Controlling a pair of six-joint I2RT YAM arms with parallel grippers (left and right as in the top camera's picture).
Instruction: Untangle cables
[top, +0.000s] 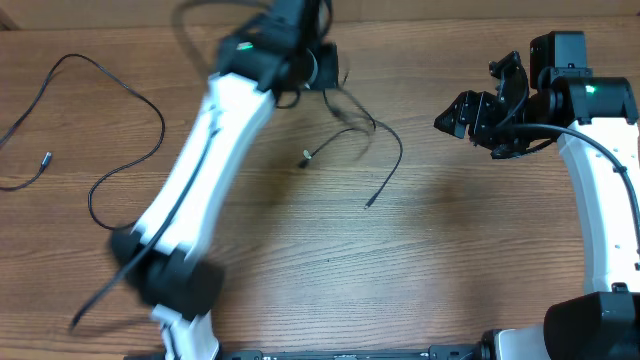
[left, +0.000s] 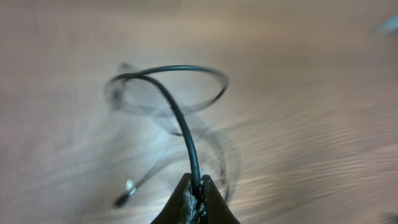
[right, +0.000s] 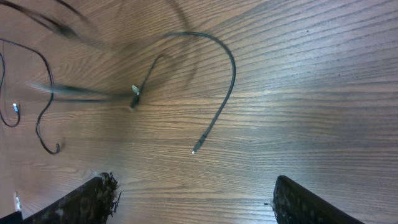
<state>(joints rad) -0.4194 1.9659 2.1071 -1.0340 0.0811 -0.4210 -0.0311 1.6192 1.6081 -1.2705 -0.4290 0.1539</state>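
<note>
My left gripper (top: 322, 68) is at the back middle of the table, shut on a thin black cable (top: 385, 135). The cable hangs from it, loops down, and ends in two plug tips on the wood. In the left wrist view the jaws (left: 198, 186) pinch this cable (left: 177, 115), which curls in a loop ahead. The view is blurred by motion. A second black cable (top: 110, 175) lies loose at the far left. My right gripper (top: 480, 115) is open and empty at the right, raised above the table. Its wrist view shows the first cable (right: 224, 93) ahead of the open jaws (right: 196, 199).
The wooden table (top: 420, 270) spans the whole view. The left arm (top: 190, 200) stretches diagonally across the left half. The right arm's base (top: 590, 320) stands at the front right.
</note>
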